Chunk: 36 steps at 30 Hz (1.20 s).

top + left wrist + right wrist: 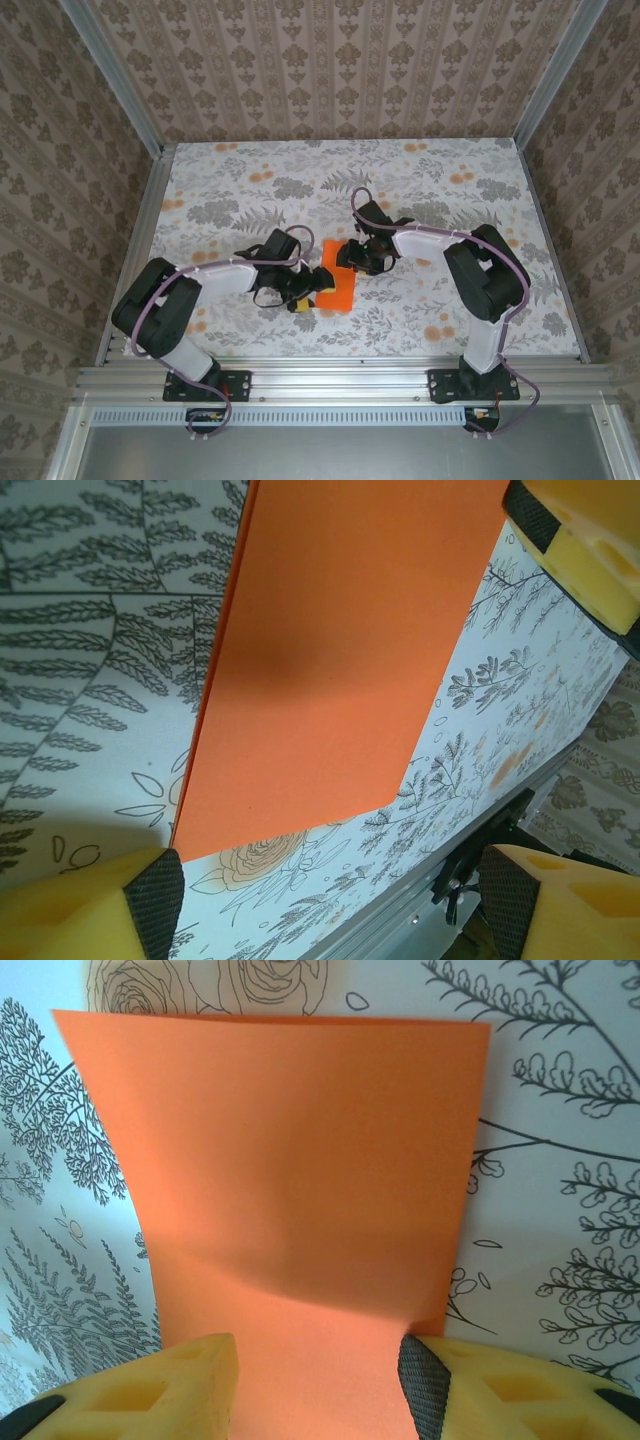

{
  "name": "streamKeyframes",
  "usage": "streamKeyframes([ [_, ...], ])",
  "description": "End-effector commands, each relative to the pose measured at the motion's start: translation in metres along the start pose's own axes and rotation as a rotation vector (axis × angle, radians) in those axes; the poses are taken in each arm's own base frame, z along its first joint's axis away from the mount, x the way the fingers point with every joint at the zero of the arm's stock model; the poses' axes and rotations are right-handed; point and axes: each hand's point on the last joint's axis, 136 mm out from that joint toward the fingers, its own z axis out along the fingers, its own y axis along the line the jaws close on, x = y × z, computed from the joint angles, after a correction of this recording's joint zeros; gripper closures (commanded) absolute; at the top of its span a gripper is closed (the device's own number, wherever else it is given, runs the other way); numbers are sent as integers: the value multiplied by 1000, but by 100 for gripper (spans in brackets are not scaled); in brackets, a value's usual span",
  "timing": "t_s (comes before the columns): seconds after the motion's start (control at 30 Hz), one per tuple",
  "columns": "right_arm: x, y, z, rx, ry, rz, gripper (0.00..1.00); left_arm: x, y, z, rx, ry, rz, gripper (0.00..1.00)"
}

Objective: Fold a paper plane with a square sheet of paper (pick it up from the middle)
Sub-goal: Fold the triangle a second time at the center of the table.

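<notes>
The square sheet of paper (337,283), seemingly folded once in half, lies on the desk (450,200). One end sits beneath the half-parted, empty right hand (318,1385), the other below the wide-open left hand (330,905). Nose and wing folds apparently remain.

Top view: orange sheet (338,290), far edge under right hand (362,257), one side under left hand (300,291); creases too small to tell. Right wrist: sheet's near end cut off at btm edge betw. pads (420,1390); gripped or not, can't tell. Left wrist: sheet's far part cut off at top.
</notes>
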Motion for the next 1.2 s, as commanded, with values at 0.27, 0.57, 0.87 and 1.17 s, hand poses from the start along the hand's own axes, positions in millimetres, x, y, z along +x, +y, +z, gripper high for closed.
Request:
streamKeyframes([
  [0.27, 24, -44, 26, 82, 76, 71, 48, -10, 4, -7, -126, -42, 53, 17],
  [0.57, 26, -51, 30, 60, 85, 102, 49, -4, 0, 2, -116, 3, 63, 16],
  [0.87, 26, -53, 31, 58, 88, 106, 49, -4, -11, 5, -77, 8, 85, 18],
  [1.17, 28, -56, 32, 69, 92, 106, 49, -18, 8, -17, -207, -108, 77, 20],
])
